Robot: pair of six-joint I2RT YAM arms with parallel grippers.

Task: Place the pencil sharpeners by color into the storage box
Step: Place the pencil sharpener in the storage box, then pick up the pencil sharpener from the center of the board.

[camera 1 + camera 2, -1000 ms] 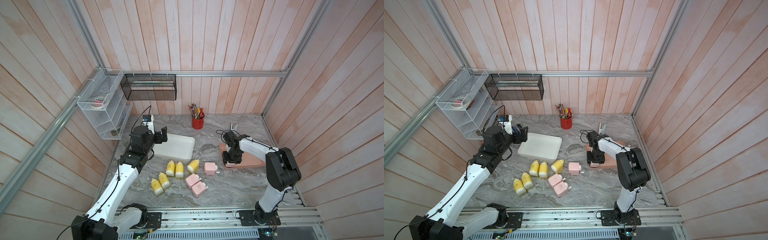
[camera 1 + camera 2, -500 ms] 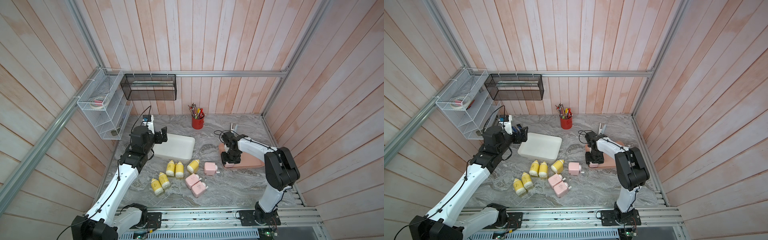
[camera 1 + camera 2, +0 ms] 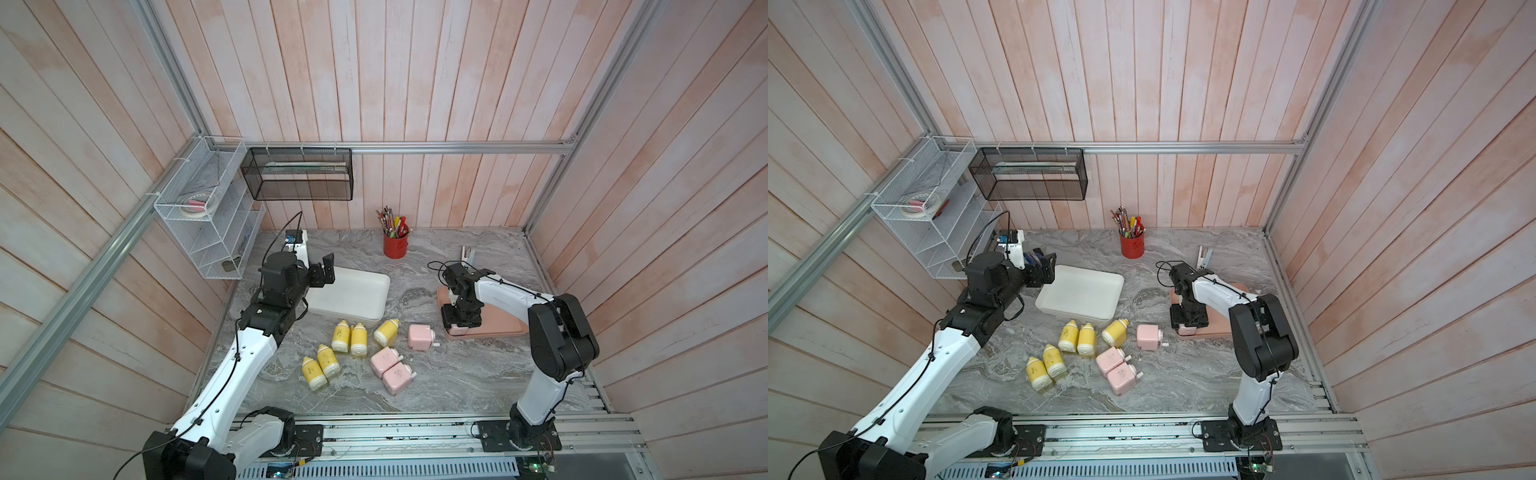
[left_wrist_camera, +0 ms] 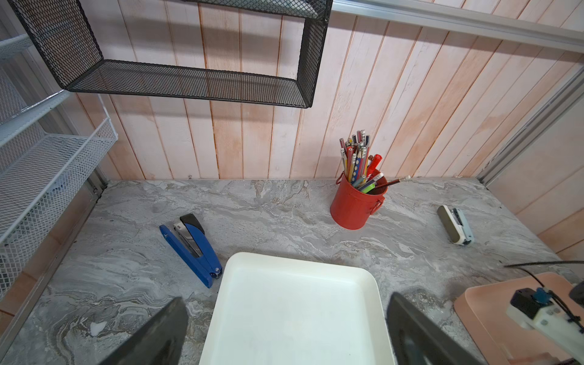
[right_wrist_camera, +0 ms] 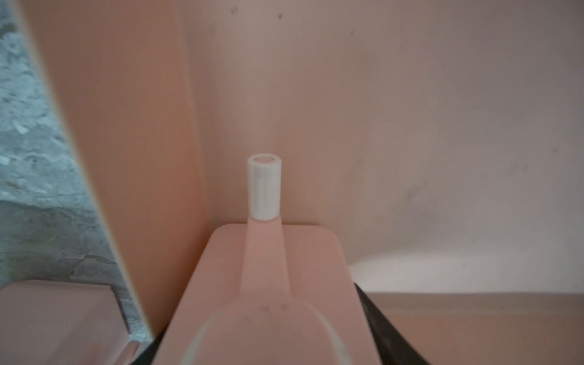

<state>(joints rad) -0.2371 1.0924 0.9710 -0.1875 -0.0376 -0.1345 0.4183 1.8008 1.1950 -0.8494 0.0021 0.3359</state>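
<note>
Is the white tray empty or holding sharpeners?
Empty. The white tray shows a bare floor in both top views; the yellow sharpeners lie outside it.

Left arm (image 3: 246, 360) and right arm (image 3: 505, 291) presented white link shells joined by bulky black joint housings. A thin black cable (image 3: 237, 345) ran clipped along each. The left gripper (image 4: 286, 298) carried plain black fingers (image 4: 151, 335). Mounts (image 3: 487, 432) were black plates.

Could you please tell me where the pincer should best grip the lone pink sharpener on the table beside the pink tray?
Probably from above: grip the lone pink sharpener across its flat-sided boxy body, clear of the small white crank jutting toward the pink tray; the nearest yellow sharpener lies apart, leaving room.
</note>
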